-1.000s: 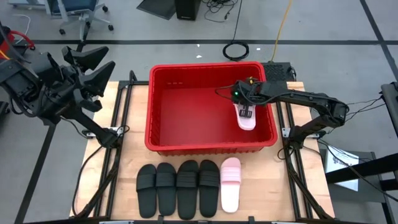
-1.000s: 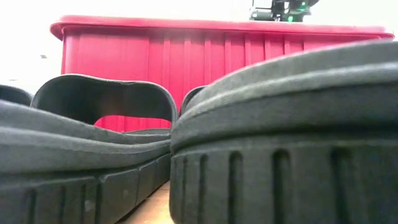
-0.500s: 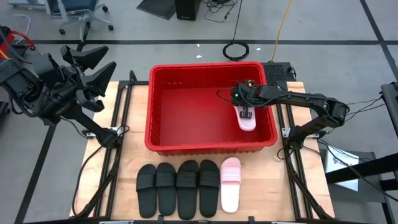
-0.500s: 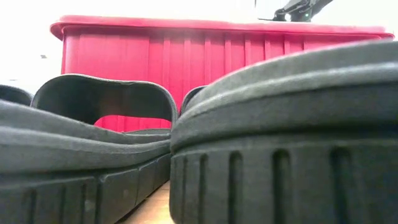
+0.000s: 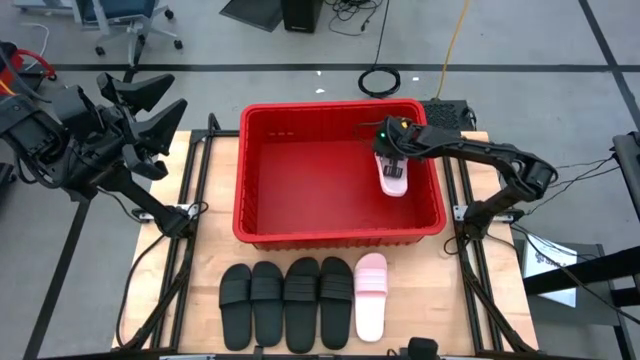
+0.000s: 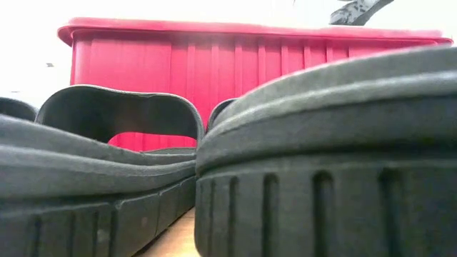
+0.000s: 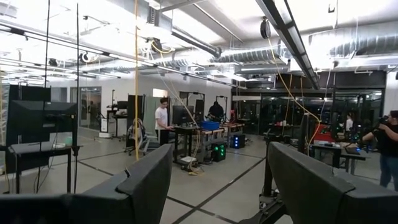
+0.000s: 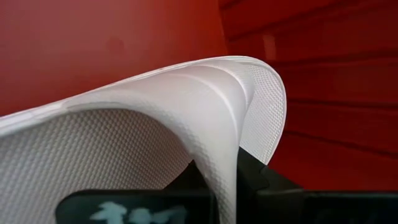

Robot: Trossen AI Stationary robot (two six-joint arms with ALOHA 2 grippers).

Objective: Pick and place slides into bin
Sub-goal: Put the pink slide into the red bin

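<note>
The red bin [image 5: 240, 180] stands at the table's middle, toward its far edge; the low view shows its near wall [image 6: 250, 64]. My right gripper [image 5: 392, 158] is inside the bin's right part, shut on a pale pink slide [image 5: 394, 180]. Four black slides [image 5: 285, 303] and a second pink slide [image 5: 370, 295] lie sole-down in a row at the near edge. Two of the black slides fill the low view [image 6: 321, 157]. My left gripper [image 5: 162, 105] is open and empty, held high beyond the table's left edge. My right gripper pinches the pink slide's wide strap [image 8: 231, 149] at its edge, one finger [image 8: 186, 183] under the arch and one [image 8: 264, 183] outside. The fingers come from above. The slide lies lengthwise near to far below them. I cannot tell whether it touches the bin's floor.
The bin's thick rim and sloping walls [image 5: 437, 190] close in on my right gripper at the right. Bare wood shows on the table left of the bin [image 5: 205, 230] and right of the row of slides [image 5: 440, 300]. The left wrist view shows people far off in the room [image 7: 163, 121].
My right gripper has gone a little toward the bin's far wall, carrying the pink slide with it inside the bin. In the low view its wrist has gone out of sight behind the rim, and only the arm shows.
</note>
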